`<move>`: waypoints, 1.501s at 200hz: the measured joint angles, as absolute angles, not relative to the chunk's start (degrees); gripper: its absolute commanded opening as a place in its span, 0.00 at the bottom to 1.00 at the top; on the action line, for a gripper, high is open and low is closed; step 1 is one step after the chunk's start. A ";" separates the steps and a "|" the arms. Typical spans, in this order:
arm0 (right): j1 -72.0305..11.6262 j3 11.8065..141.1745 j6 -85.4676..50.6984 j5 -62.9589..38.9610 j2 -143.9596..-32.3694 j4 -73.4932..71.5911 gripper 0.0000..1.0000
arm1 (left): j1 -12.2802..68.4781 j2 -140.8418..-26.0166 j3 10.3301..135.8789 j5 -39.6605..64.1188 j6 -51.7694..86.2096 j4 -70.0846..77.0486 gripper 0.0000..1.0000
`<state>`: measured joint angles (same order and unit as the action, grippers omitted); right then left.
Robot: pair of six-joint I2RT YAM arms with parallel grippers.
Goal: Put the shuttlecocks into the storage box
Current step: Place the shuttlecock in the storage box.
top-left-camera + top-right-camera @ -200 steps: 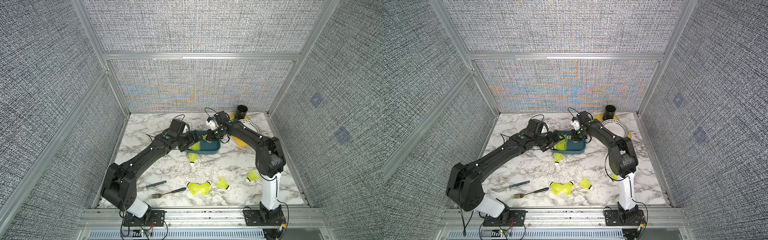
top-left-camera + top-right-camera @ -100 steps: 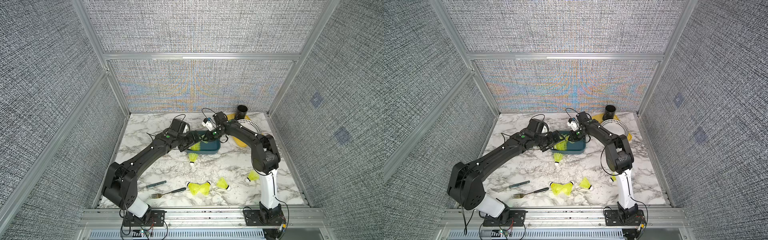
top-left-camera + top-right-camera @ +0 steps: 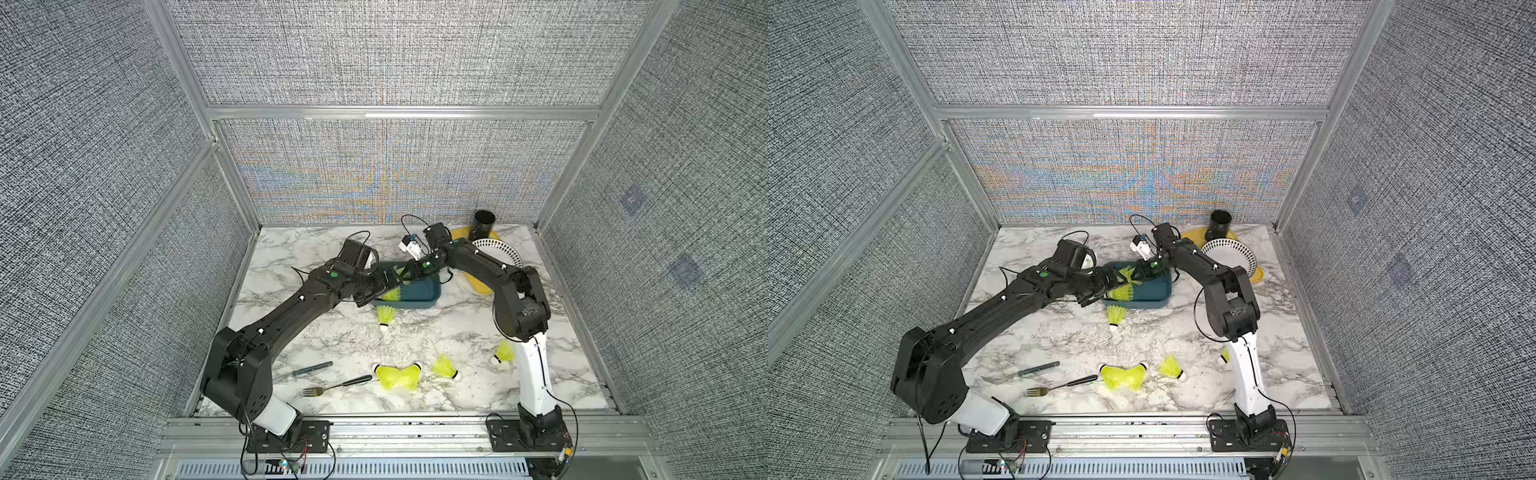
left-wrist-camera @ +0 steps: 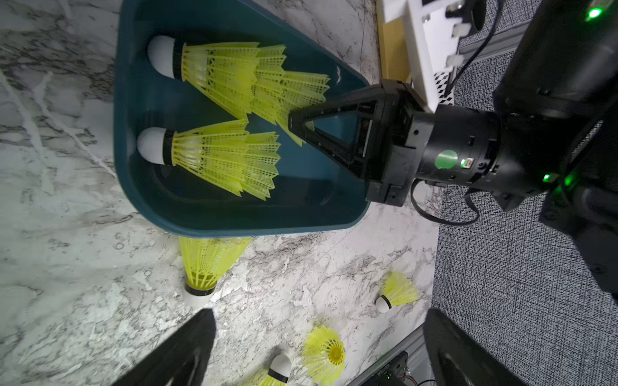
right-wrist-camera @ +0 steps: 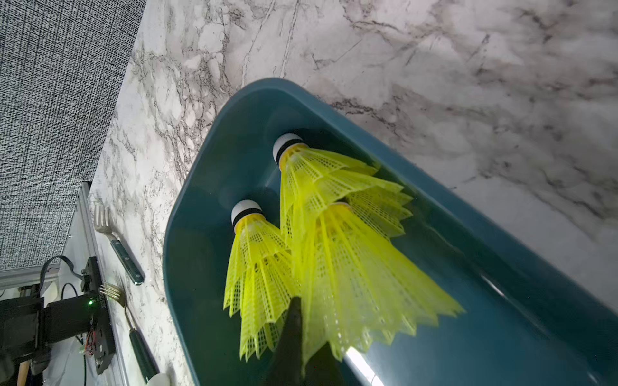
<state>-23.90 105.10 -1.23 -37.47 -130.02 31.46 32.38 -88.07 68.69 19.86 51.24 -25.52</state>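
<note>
Lying nested in the storage box (image 3: 419,293) at mid-frame in both top views, shuttlecocks (image 4: 217,160) crowd its left end, top shuttlecock (image 5: 351,267) pinched by the skirt in the clenched right gripper (image 4: 294,120), left gripper (image 4: 319,314) released wide, loose shuttlecocks (image 3: 445,368) scattered lower right.

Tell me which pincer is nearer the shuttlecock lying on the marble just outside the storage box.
Left. The left pincer hangs open over the storage box's near-left corner, close by that shuttlecock; the right pincer is farther back inside the box, pinching a nested shuttlecock's skirt.
</note>
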 measured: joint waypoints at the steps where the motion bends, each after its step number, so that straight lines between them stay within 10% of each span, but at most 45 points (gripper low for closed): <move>1: -23.90 105.16 -1.23 -37.54 -130.06 31.46 0.00 | 32.38 -88.05 68.62 19.86 51.24 -25.52 1.00; 136: -23.79 108.33 -1.28 -42.02 -134.39 31.48 0.00 | 32.53 -87.22 67.57 19.86 51.33 -25.67 1.00; 212: -23.55 107.66 -1.91 -40.10 -131.96 31.14 0.32 | 32.97 -86.91 67.24 19.79 51.46 -25.65 1.00; 300: -22.50 103.94 -2.52 -37.74 -128.46 31.05 0.34 | 33.23 -85.86 66.37 19.53 51.51 -25.65 1.00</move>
